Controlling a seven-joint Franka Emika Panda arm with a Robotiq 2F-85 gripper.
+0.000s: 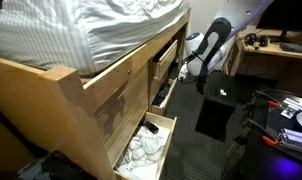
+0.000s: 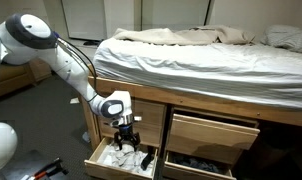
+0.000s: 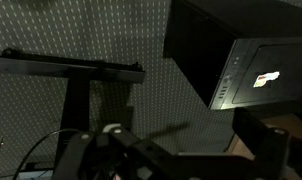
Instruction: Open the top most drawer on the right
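1 claw [image 2: 128,138] near open drawer [image 2: 111,172]

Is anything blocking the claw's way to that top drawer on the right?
Nothing visible does. The gripper hangs over the carpet in front of the drawers; the top right drawer lies beside it across open space.

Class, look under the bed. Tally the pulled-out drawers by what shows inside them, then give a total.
Drawers showing white cloth: 1
Drawers showing only dark items: 1
Drawers with inside hidden: 1
Total: 3
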